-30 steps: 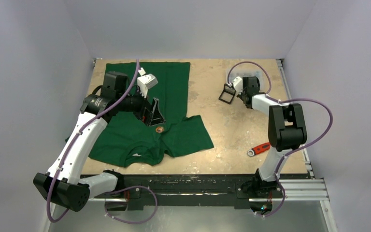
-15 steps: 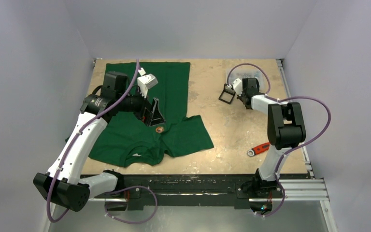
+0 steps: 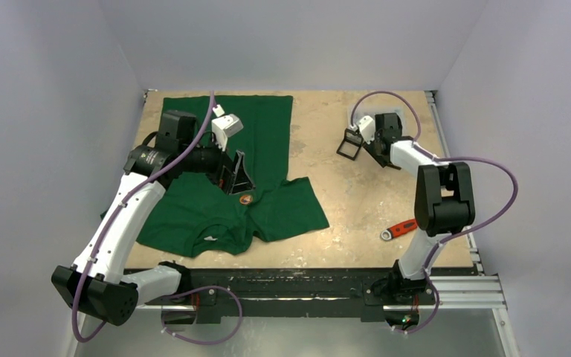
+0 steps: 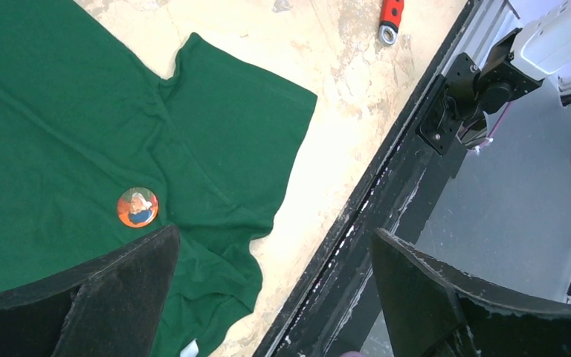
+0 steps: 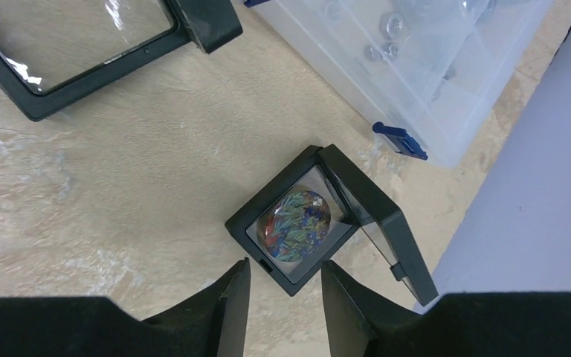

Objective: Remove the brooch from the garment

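Note:
The dark green T-shirt (image 3: 223, 186) lies flat on the left half of the table, its white neck label (image 3: 210, 239) towards the near edge. A round orange brooch (image 3: 245, 198) is pinned on it near the right sleeve and also shows in the left wrist view (image 4: 137, 207). My left gripper (image 3: 235, 175) hovers just behind the brooch, open wide and empty (image 4: 275, 297); its fingers are high above the table. My right gripper (image 3: 376, 146) is far off at the back right, open and empty (image 5: 284, 297).
A small open black display box (image 5: 305, 223) holding a colourful round piece lies under the right gripper. A larger black frame (image 3: 350, 146) and a clear plastic container (image 5: 416, 67) lie near it. A red-handled tool (image 3: 399, 229) lies at the near right. The table's front rail (image 4: 386, 193) is black.
The right arm's wrist has shifted slightly towards the back right. The left arm, the shirt and the brooch have not moved.

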